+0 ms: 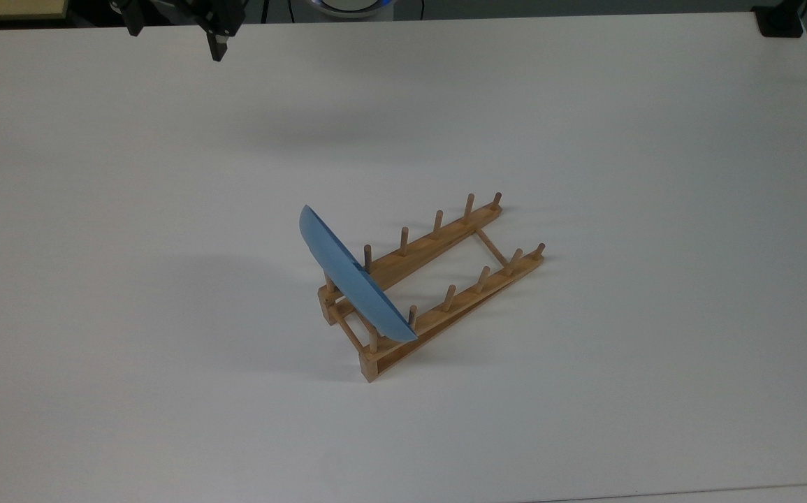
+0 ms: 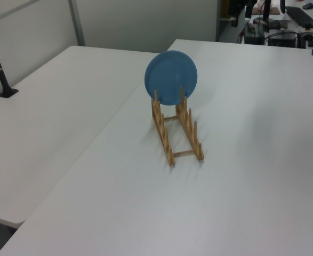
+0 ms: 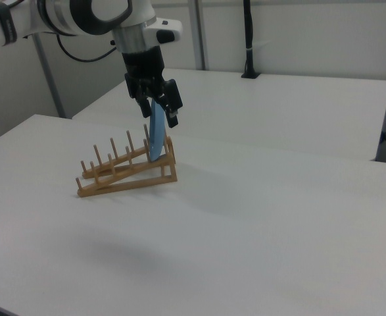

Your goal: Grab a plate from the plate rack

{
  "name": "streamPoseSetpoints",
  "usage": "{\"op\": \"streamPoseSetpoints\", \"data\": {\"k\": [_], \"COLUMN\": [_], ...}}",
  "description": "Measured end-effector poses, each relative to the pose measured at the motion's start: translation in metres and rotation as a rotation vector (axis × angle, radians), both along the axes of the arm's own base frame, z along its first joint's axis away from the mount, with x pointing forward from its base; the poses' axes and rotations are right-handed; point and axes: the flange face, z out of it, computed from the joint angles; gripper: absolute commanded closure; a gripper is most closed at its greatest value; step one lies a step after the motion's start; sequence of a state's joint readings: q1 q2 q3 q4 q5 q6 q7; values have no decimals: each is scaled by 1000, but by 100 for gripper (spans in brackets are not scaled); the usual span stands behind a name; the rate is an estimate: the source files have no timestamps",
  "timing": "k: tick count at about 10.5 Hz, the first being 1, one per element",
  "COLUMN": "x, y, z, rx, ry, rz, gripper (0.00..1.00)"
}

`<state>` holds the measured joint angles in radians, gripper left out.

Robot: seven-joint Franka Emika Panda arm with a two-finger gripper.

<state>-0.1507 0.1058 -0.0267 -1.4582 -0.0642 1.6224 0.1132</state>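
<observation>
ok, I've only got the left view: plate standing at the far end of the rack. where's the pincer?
Observer: In the air. In the right view the pincer overlaps the top edge of the plate.
Operator: touching it?
Observer: No. The top view puts it by the far edge of the table, toward the top view's left, well apart from the plate.
Operator: jaws?
Observer: Open, nothing held.
</observation>
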Motion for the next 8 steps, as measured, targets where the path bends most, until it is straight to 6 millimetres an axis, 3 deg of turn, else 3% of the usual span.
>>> {"op": "streamPoseSetpoints", "data": {"k": [8], "x": [-3], "y": [7], "z": [3], "rx": [2], "ry": [12], "rz": [12], "gripper": [0]}}
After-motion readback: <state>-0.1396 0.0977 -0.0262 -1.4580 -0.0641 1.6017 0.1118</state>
